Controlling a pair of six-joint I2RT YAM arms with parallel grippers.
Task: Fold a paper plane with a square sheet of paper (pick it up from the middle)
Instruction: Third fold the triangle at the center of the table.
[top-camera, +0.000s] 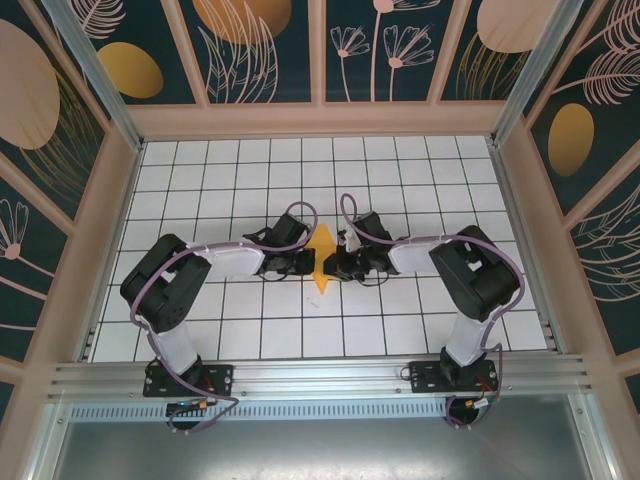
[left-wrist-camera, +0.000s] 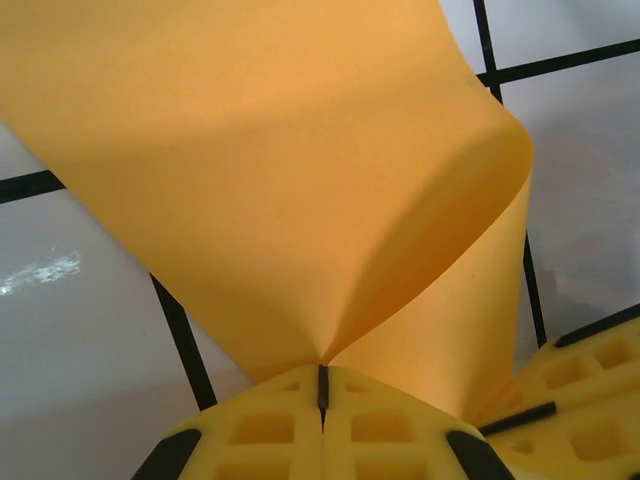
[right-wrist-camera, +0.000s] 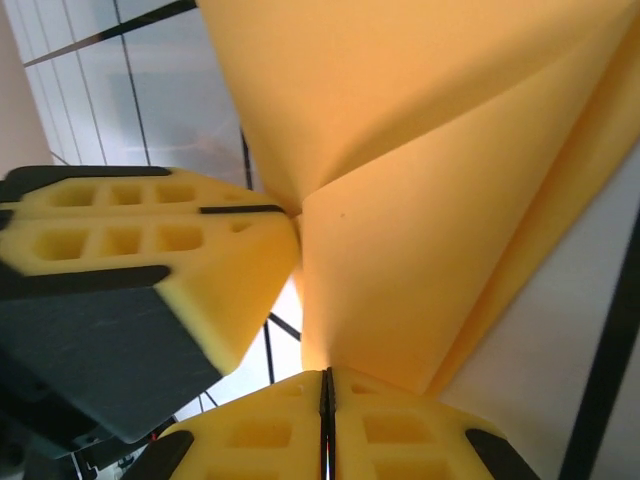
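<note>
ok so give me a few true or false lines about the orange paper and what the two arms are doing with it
1. On the left gripper the jaws are shut on the orange paper. True.
2. The orange paper lies flat and untouched on the table. False: it is bent into curves and pinched from both sides.
3. On the right gripper the jaws stand wide open, clear of the paper. False: they are shut on the paper's edge.
4. The two grippers meet close together near the middle of the gridded table, with the paper between them. True.
</note>
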